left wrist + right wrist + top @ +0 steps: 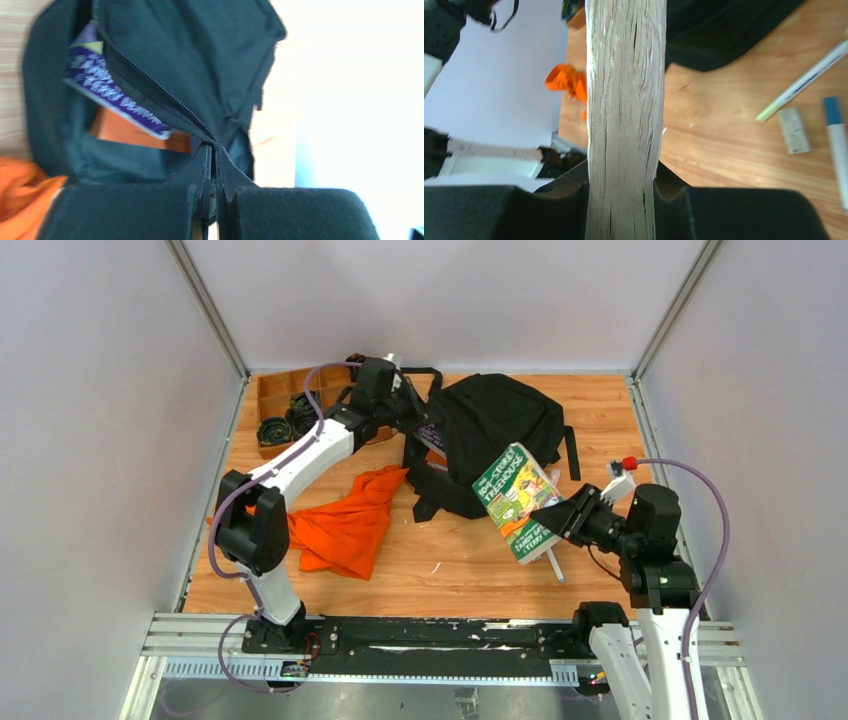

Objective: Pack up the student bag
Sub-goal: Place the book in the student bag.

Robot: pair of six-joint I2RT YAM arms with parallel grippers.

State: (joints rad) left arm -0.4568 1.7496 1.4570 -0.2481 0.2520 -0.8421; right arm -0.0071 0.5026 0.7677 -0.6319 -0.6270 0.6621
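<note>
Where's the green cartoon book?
In the top view, the green paperback book sits right of centre, clamped in the right gripper, by the near-right edge of the large black fabric backpack.

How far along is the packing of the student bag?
Done: a purple book already lies inside the student bag. In hand: the left gripper pinches its zipper edge open; the right gripper holds a green paperback. Left: that paperback, plus probably the markers and eraser on the table.

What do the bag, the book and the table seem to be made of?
The bag: black matt fabric, likely synthetic; it sags and has a zipper. The book: paper, with a printed cover and rough page edges. The table: wood-grain surface, perhaps laminate.
</note>
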